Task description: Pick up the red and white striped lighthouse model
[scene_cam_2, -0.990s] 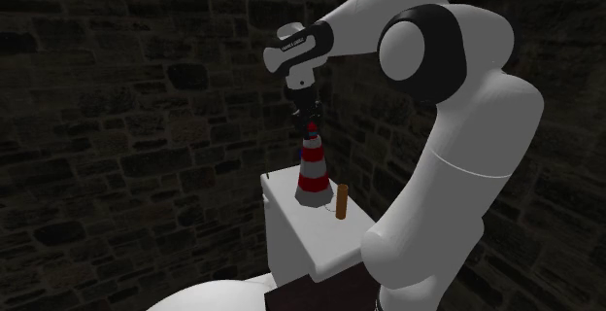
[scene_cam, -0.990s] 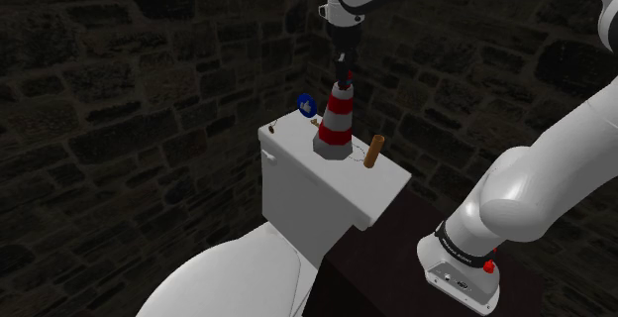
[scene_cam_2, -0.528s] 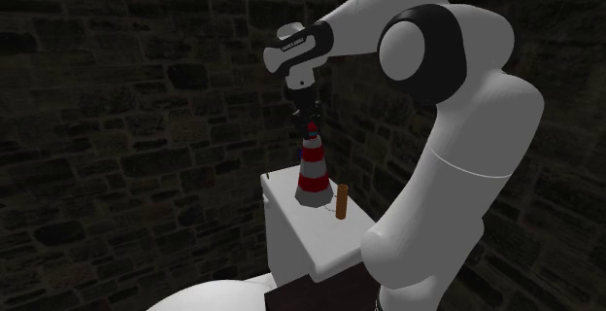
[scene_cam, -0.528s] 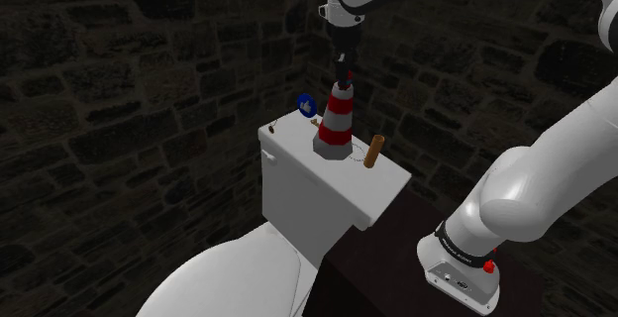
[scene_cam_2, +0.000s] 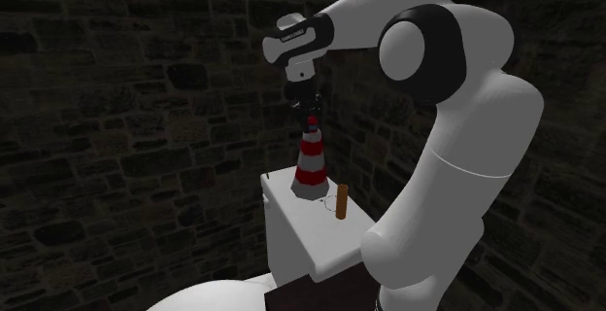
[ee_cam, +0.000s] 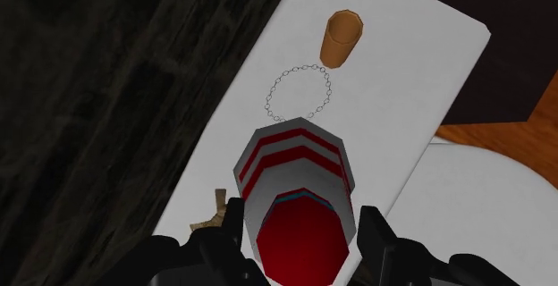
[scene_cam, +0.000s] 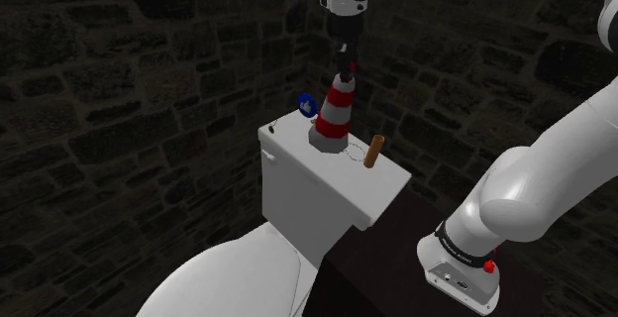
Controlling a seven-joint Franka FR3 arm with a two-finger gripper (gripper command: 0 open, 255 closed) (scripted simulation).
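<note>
As we see in the middle of the shoulder view, the black gripper [scene_cam: 344,67] is closed around the top of the red and white striped lighthouse model [scene_cam: 335,115], with one finger on each side. The lighthouse is upright over the white toilet tank lid [scene_cam: 327,186]; we cannot tell whether its grey base touches the lid. To its right a brown cylinder [scene_cam: 374,153] stands on the lid, with a thin chain ring [ee_cam: 298,94] between them. A small blue object [scene_cam: 306,103] is just left of the lighthouse.

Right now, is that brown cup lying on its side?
No, the cup stands upright on the white lid, beside the lighthouse.
</note>
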